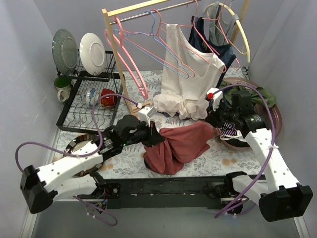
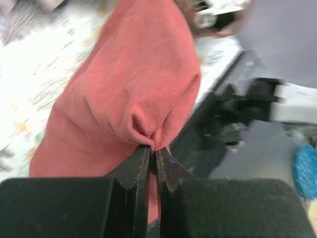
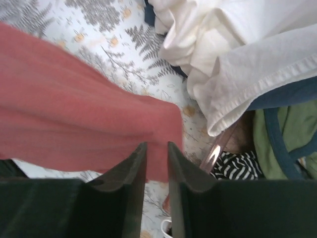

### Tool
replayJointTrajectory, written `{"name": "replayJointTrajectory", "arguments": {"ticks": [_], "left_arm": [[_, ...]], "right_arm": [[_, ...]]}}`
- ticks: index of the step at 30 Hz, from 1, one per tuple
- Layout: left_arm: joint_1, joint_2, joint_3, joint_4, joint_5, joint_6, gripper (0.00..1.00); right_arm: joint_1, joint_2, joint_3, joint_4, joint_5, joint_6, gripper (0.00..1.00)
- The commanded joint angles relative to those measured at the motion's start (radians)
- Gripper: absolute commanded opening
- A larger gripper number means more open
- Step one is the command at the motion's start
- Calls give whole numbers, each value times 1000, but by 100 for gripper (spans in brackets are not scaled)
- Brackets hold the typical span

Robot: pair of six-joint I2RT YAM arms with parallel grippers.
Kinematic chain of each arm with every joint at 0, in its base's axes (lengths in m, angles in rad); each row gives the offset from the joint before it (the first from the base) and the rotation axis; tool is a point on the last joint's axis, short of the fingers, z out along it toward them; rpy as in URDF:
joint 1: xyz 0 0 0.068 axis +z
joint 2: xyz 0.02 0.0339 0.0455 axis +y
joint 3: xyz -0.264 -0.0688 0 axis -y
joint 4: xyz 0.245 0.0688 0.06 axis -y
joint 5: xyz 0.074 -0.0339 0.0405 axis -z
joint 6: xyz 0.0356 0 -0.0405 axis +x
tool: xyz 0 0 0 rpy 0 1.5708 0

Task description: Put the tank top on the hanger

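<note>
**Op:** My left gripper [image 2: 153,151] has its jaws pinched tight on a bunched fold of the tank top [image 2: 133,84]. The rust-red cloth balloons out right above the fingertips.

**Desk:** And the other side?

**Op:** The right gripper [image 3: 157,146] has its fingers close together with the red cloth just behind them, so I've got nothing clamped there right now. From overhead, the tank top [image 1: 181,144] is between the two grippers. The held end is at the left one, and the rest droops over the fern-print table [image 1: 218,153] toward the right one.

**Desk:** Where's the hanger?

**Op:** The thin pink wire hanger [image 1: 168,47] hangs on the rail [image 1: 148,13] at the back among the other hangers, well apart from the red cloth. A white top [image 1: 185,84] hangs just beside it, its hem bunched on the table behind my right wrist. The dish rack [image 1: 84,106] sits far left.
</note>
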Motion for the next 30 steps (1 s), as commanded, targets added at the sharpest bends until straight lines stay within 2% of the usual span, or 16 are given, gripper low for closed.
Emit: {"name": "replayJointTrajectory", "arguments": {"ticks": [1,2,3,5,6,7,9,11,12,13,17,21,26,30], "left_arm": [[143,97,-80,79,-57,-60,8],[218,126,-98,99,-38,-72,14],[247,137,-115,122,-18,-77,19],[301,162,-134,149,23,-74,49],[310,163,-132,150,48,-60,60],[315,157,-126,137,90,-46,75],[315,109,-102,100,100,-9,83],[315,52,-79,25,77,15,91],[315,-8,-73,-4,69,43,93],[315,-40,-65,-64,66,57,94],[315,-152,-62,-218,117,78,95],[307,-251,-155,-259,157,-81,98],[307,-387,-276,-291,79,-334,98],[307,-439,-364,-311,42,-435,98]], "right_arm": [[47,-28,0,95,122,-18,39],[59,-43,0,95,108,-29,44],[67,-53,0,92,58,-64,52],[92,-72,-1,49,-39,-119,56],[107,-74,-4,17,-169,-202,58],[130,-77,-16,-59,-235,-263,59],[240,-80,-49,-139,-385,-377,59],[329,-83,-130,-187,-466,-545,59],[340,-77,-151,-198,-537,-607,60],[355,-70,-167,-198,-546,-651,60],[528,10,-181,-123,-442,-640,58],[647,70,-126,9,-316,-589,57],[854,217,-57,84,-149,-580,56],[955,306,-50,164,32,-555,55]]}}
